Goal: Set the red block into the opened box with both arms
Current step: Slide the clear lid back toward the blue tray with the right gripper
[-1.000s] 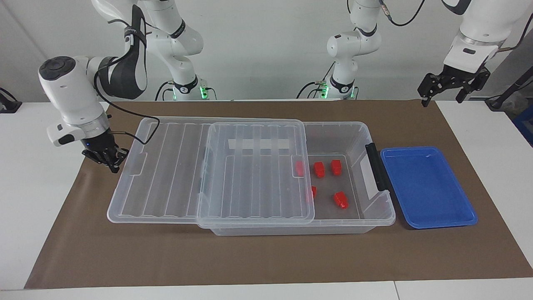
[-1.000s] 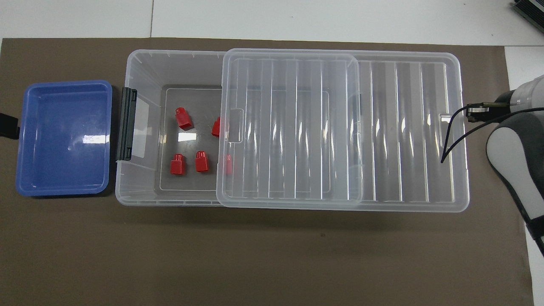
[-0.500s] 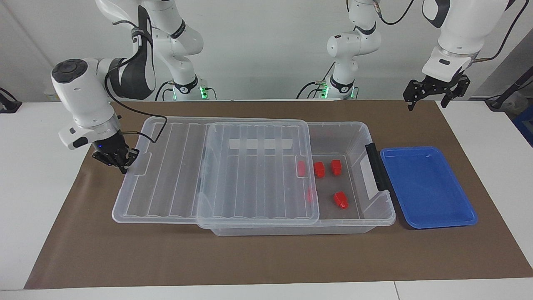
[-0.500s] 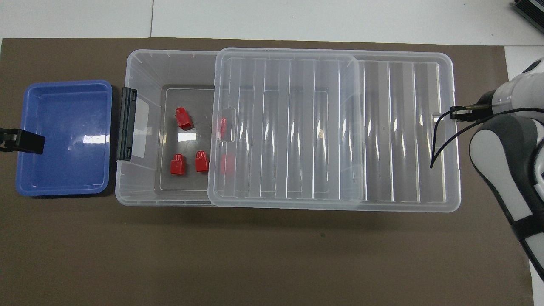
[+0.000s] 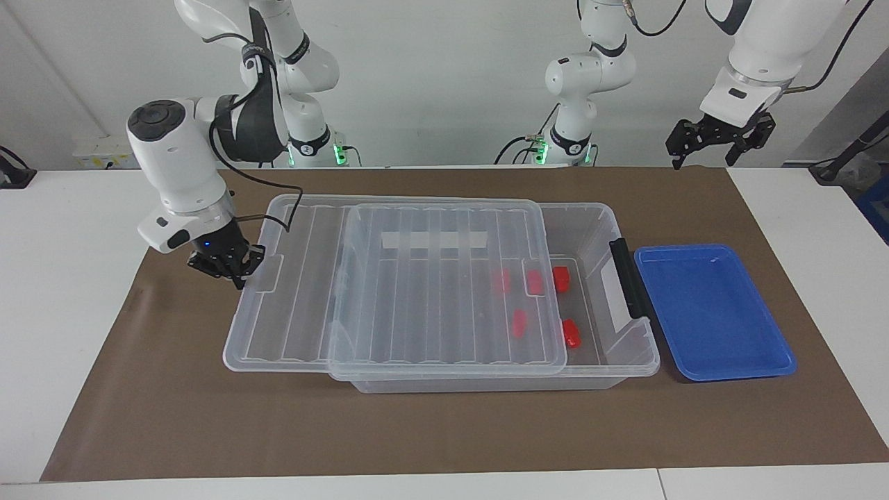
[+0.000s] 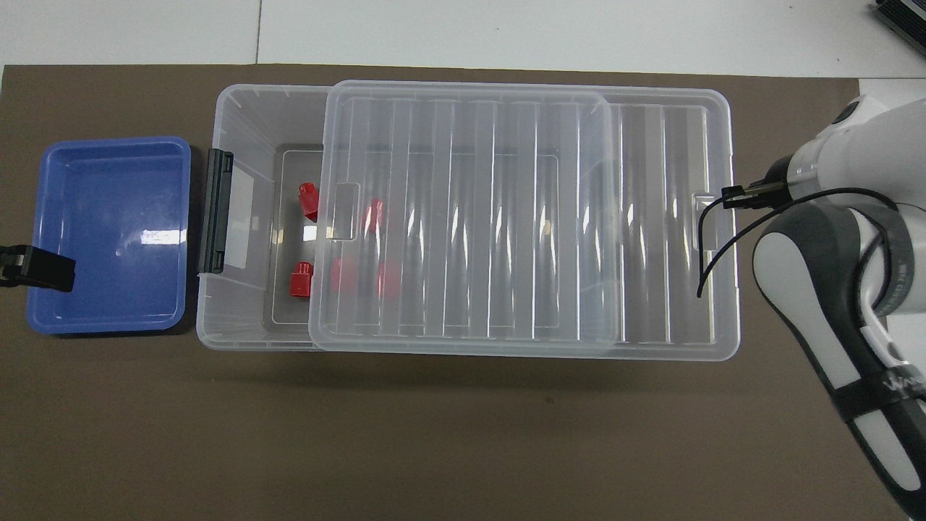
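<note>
Several red blocks lie in the clear box [image 5: 599, 210] [image 6: 246, 95] at the left arm's end. Two red blocks show in the uncovered strip; others show through the ribbed clear lid [image 5: 430, 298] [image 6: 470, 217]. The lid rests across most of the box and overhangs its end toward the right arm. My right gripper [image 5: 233, 269] [image 6: 732, 197] is shut, its tips against the lid's end tab. My left gripper [image 5: 705, 156] [image 6: 32, 266] hangs open and holds nothing, high over the blue tray's outer end.
A blue tray [image 5: 715, 312] [image 6: 108, 231] sits beside the box's black latch [image 5: 627, 278] [image 6: 215, 210] at the left arm's end. A brown mat [image 5: 430, 430] covers the table. A black cable [image 6: 716, 253] hangs from the right wrist over the lid.
The right gripper has moved toward the left arm's end and the lid has slid with it, covering more of the opening and more blocks. The left gripper has come down a little.
</note>
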Robot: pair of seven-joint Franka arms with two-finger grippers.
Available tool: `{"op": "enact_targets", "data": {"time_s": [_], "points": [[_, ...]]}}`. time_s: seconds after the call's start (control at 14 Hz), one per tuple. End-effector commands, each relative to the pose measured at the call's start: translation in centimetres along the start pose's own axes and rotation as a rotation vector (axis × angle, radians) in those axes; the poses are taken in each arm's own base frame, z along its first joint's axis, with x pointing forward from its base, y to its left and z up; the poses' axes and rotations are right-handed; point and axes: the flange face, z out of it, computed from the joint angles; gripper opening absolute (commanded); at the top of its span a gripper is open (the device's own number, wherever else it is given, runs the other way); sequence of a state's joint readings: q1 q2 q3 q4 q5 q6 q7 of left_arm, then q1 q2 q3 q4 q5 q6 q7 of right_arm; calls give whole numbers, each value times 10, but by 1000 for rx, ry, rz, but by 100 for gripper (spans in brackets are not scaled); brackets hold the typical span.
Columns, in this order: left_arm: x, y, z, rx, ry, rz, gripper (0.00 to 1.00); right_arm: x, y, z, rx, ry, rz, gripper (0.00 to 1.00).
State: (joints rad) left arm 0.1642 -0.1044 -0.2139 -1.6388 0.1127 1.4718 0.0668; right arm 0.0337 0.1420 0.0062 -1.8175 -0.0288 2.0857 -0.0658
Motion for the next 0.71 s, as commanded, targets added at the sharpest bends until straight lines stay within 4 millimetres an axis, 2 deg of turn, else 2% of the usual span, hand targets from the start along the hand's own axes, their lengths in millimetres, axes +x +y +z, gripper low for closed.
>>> {"op": "enact_targets", "data": {"time_s": [0.0, 0.36, 0.64], "points": [[-7, 4, -3, -17, -3, 10, 100, 0, -26, 2, 23, -8, -54, 0], [-8, -8, 0, -20, -11, -15, 100, -2, -73, 0, 43, -19, -130, 0], [-8, -6, 0, -19, -11, -11, 100, -4, -93, -2, 52, -21, -158, 0]]}}
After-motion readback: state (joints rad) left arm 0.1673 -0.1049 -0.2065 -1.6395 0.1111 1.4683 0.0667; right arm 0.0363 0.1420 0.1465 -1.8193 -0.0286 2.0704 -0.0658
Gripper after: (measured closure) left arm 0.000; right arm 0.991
